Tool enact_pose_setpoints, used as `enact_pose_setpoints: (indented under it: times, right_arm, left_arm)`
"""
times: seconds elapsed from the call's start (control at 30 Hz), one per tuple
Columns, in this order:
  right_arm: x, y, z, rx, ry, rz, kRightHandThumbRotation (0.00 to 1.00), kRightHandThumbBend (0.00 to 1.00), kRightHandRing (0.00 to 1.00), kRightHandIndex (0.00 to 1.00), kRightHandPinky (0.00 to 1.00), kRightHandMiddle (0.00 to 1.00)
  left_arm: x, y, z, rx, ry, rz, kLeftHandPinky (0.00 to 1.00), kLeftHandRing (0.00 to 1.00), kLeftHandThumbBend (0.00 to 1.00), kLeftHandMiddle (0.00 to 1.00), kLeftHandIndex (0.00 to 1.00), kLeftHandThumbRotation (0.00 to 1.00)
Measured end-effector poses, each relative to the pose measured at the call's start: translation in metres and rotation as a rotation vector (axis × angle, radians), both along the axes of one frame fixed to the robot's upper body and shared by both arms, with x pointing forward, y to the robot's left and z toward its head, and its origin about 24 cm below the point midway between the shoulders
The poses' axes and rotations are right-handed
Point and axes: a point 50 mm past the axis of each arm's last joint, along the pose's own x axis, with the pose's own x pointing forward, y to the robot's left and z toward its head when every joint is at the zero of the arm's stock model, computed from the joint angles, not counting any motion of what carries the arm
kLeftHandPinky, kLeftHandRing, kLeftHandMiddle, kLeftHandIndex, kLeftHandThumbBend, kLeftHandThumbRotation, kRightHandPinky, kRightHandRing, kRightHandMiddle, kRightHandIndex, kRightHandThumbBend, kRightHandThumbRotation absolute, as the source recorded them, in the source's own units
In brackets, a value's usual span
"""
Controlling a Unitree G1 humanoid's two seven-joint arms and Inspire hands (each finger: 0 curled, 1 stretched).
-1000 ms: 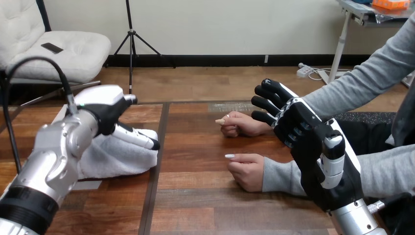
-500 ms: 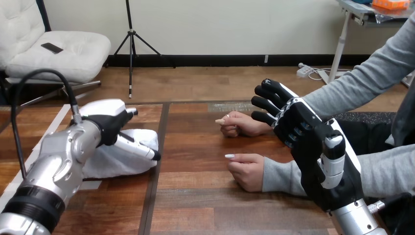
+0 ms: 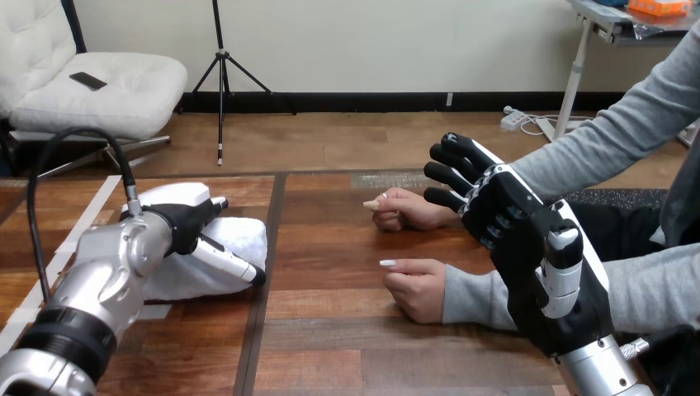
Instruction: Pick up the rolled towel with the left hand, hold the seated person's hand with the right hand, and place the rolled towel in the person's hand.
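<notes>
The left hand [image 3: 186, 223] and its silver forearm cover much of the rolled towel [image 3: 245, 235], so the towel's left end and the contact under the palm are hidden. The right hand [image 3: 516, 223] overlaps the grey sleeve behind it, and whether it touches that sleeve cannot be told.

The towel lies on the left part of the table [image 3: 347, 330], directly under the left hand. The hand's fingers are straight, not curled. One runs along the towel's near side, and another tip shows over its far edge. The towel is white, soft and thick, its right end rounded.

The right hand is raised at the right with fingers spread, holding nothing. The person's farther hand [image 3: 409, 208] and nearer hand [image 3: 417, 287] rest loosely closed on the table, well apart from the towel.
</notes>
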Motion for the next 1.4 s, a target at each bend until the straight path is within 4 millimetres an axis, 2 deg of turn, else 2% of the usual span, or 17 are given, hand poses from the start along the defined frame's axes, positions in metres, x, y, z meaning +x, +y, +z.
enact_pose_setpoints:
  times: [0.3, 0.9, 1.4]
  right_arm:
    - [0.000, 0.000, 0.000, 0.000, 0.000, -0.002, 1.00, 1.00, 0.89, 0.88, 0.85, 0.89]
    - [0.000, -0.001, 0.000, -0.001, -0.002, 0.001, 1.00, 1.00, 0.89, 0.88, 0.85, 0.89]
    - [0.000, -0.001, 0.000, -0.001, -0.003, 0.007, 1.00, 1.00, 0.89, 0.88, 0.85, 0.89]
  left_arm:
    - [0.003, 0.000, -0.002, 0.007, 0.032, 0.004, 1.00, 1.00, 1.00, 1.00, 1.00, 0.60]
    - [0.009, -0.002, -0.003, 0.028, 0.068, 0.008, 1.00, 1.00, 1.00, 1.00, 1.00, 0.46]
    - [0.011, -0.003, -0.006, 0.058, 0.055, -0.002, 1.00, 0.98, 1.00, 0.99, 0.96, 0.28]
